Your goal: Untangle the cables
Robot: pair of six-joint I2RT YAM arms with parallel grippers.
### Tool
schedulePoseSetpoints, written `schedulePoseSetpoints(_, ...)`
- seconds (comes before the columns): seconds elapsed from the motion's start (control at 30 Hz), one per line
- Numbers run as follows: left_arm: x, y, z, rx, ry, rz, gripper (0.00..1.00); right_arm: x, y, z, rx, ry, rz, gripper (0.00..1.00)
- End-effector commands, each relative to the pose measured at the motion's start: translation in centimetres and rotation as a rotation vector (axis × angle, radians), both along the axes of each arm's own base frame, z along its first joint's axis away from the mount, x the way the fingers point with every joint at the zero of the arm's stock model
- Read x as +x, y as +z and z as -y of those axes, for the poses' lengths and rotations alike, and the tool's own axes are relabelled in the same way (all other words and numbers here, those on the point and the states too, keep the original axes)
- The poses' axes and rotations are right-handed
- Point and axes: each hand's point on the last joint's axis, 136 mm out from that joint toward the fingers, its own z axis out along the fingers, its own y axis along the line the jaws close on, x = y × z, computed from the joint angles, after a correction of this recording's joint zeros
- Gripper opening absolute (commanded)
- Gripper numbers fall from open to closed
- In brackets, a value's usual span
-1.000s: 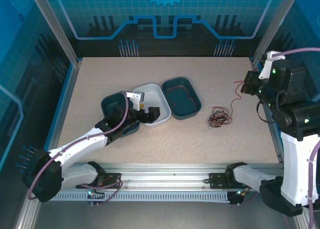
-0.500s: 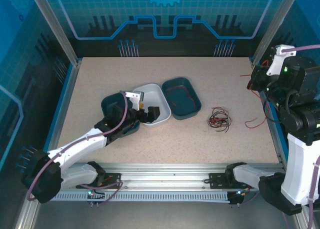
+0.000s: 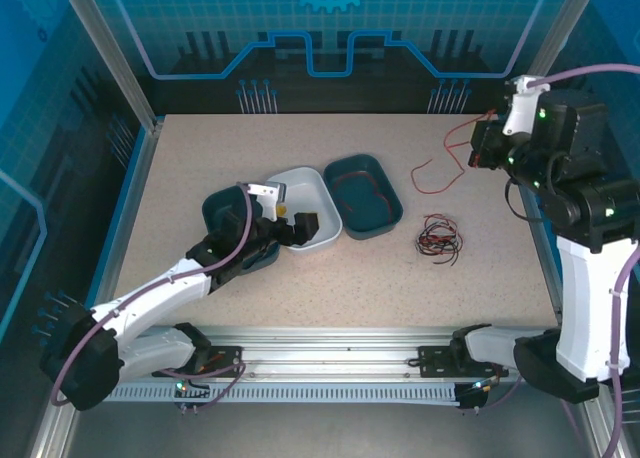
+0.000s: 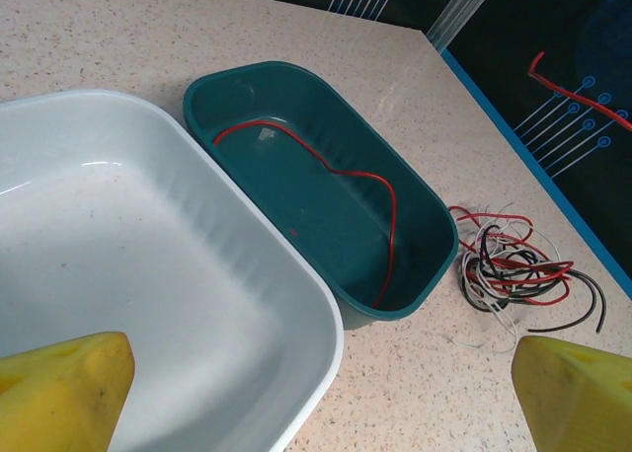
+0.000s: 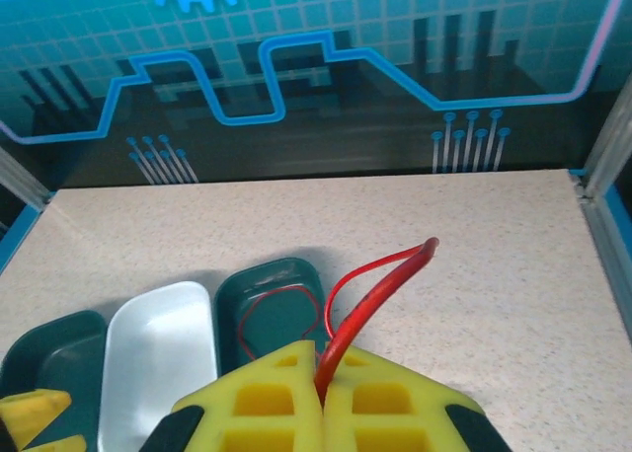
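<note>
Two cables are out of the knot, reading left to right: the left pincer (image 3: 285, 221) hangs wide-jawed and empty over the white tub (image 3: 305, 188), and one red cable (image 4: 392, 225) lies sorted in the teal tub (image 3: 398, 213) just beside it. Further right the remaining cables (image 3: 440, 235) sit knotted on the counter (image 3: 200, 158), so I judge most of the work outstanding, while the right pincer (image 5: 321, 398) is clamped on a second red cable (image 5: 390, 267) lifted clear. The left wrist view resolves red, black and whitish strands where the overhead view gives a dark scribble; the right wrist view confirms the pads (image 5: 267, 393) pinching that wire.
</note>
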Motion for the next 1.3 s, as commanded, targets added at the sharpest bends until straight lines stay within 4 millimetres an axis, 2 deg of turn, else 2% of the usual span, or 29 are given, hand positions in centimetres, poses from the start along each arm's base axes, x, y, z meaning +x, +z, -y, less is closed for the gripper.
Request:
schedulePoseSetpoints(0.0, 0.2, 1.0, -0.5, -0.031, 0.028, 0.026, 0.99, 1.1, 0.6, -2.1, 0.034, 0.074, 0.024, 0.00)
schedulePoseSetpoints(0.23, 0.0, 1.6, -0.6, -0.042, 0.030, 0.035, 0.99, 4.4, 0.2, -5.8, 0.039, 0.173, -0.001, 0.00)
schedulePoseSetpoints(0.43, -0.3, 1.9, -1.2, -0.035, 0.044, 0.050, 0.99, 6.7, 0.5, -8.6, 0.029, 0.236, -0.004, 0.00)
schedulePoseSetpoints(0.8, -1.4, 2.4, -2.6, -0.042, 0.077, 0.077, 0.99, 10.3, 0.4, -12.3, 0.060, 0.307, 0.011, 0.00)
schedulePoseSetpoints(1.13, -2.3, 2.6, -3.4, -0.061, 0.091, 0.081, 0.99, 14.6, -2.7, -14.8, 0.053, 0.330, -0.034, 0.00)
schedulePoseSetpoints(1.27, -2.4, 2.4, -3.5, -0.059, 0.096, 0.077, 0.99, 15.5, -4.1, -15.6, 0.049, 0.345, -0.065, 0.00)
